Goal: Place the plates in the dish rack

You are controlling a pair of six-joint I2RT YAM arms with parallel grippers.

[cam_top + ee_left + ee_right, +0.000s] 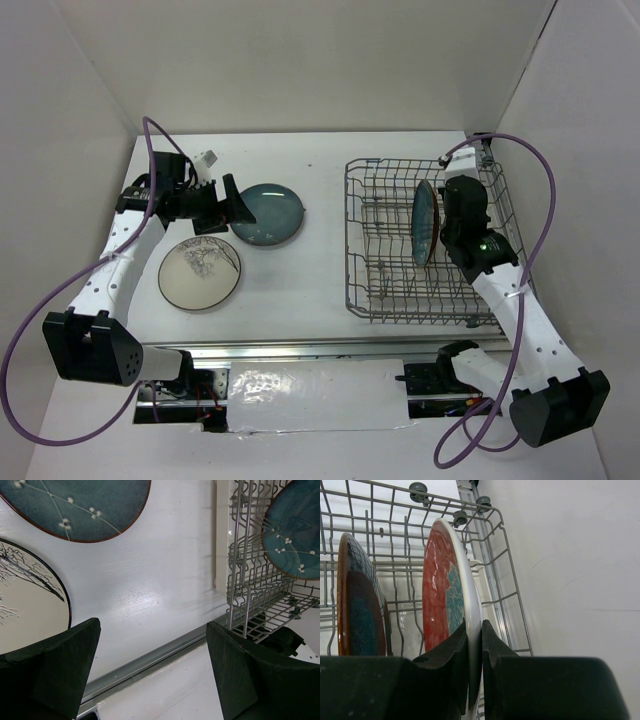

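Note:
The grey wire dish rack (385, 290) stands on the right of the table. A teal plate (425, 222) stands upright in it. Beside that plate, my right gripper (475, 630) is shut on the white rim of the red patterned plate (440, 590), which is upright inside the rack (505, 545). From above, the right gripper (462, 205) covers the red plate. On the left, a second teal plate (268, 214) and the cream plate with the branch drawing (200, 272) lie flat. My left gripper (228, 208) hovers open beside them, holding nothing (152, 625).
White enclosure walls run close behind the table and along the rack's right side (570, 555). A metal rail (150, 660) runs along the table's near edge.

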